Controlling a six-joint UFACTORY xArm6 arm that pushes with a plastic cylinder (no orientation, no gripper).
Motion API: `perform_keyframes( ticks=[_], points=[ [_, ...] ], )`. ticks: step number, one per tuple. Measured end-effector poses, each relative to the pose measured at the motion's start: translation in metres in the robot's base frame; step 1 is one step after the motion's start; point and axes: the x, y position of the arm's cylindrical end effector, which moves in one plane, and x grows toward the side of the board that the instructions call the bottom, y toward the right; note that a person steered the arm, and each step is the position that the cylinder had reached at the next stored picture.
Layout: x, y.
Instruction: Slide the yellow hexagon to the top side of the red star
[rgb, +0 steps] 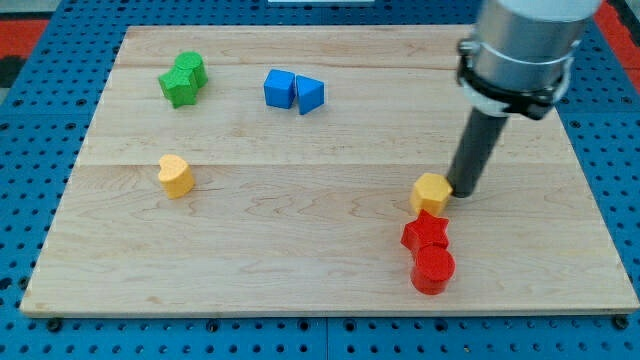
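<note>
A: Eyes on the wooden board (300, 270) — it carries everything here. What's on it?

B: Up at the view's top left, a green star (179, 88) with a second green block (191, 68) touching it from behind. Just to the right of them, a blue cube (279, 88) and a blue triangular block (309, 94), pressed side by side.

A: And down the left side?

B: A lone yellow heart-like block (176, 175), well apart from the rest.

A: Now the action on the right!

B: The yellow hexagon (432, 192) sits directly at the top edge of the red star (425, 233), the two touching. A red cylinder (433, 268) is touching the star on its bottom side, so the three form a short column.

A: Where's my tip (464, 193)?

B: On the board just beside the hexagon, on its right, seemingly in contact. The dark rod rises from there toward the view's top right.

A: Any claw, spread or pinching?

B: No claw is visible; the arm ends in the plain rod, holding nothing.
</note>
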Motion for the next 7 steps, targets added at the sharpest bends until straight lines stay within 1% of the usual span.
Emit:
perform_keyframes(
  ticks=[1, 2, 3, 4, 5, 6, 7],
  points=[
    [0.000, -0.018],
    [-0.038, 0.001],
    [-0.021, -0.061],
    [0.001, -0.088],
    [0.019, -0.088],
    [0.023, -0.081],
    [0.023, -0.062]
  ],
)
